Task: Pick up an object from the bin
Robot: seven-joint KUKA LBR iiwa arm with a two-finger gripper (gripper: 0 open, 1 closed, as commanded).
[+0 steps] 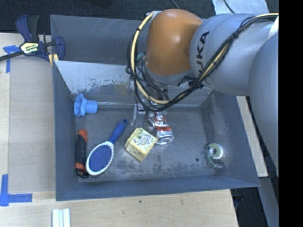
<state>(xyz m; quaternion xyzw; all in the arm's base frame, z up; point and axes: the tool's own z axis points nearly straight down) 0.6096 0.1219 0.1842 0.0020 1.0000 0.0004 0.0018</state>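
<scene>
Closest to the camera is the orange cover (173,41) on the wrist of the grey arm (236,56), which comes in from the right and hangs over the middle of the bin (142,186). Yellow and black cables (137,79) loop round the cover's left side and run down under it.

Below the cover, the claw (150,115) is low over the bin floor, near the far wall. The cover and cables shade it, so I cannot tell whether it is spread or pressed together. Right at its tip, slightly toward the near right, lies a crumpled silver-and-red piece (162,131), shiny like squashed foil or a crushed can. It sits about mid-floor, and its upper end runs up beneath the claw. Whether the two touch cannot be made out.

Just to the left of that piece, touching it or nearly so, is a yellow block (140,144) with a pale speckled pattern, turned cornerwise. Farther left a blue hairbrush (102,156) lies at a slant, with its oval white-rimmed head toward the near left and its handle pointing up toward the claw. Beside the brush head, along the left wall, a black tool with an orange end (81,152) lies lengthwise. Above it, near the far left corner, sits a blue plastic piece (84,106). Well apart on the right side, near the right wall, is a small pale ring (215,154).
</scene>
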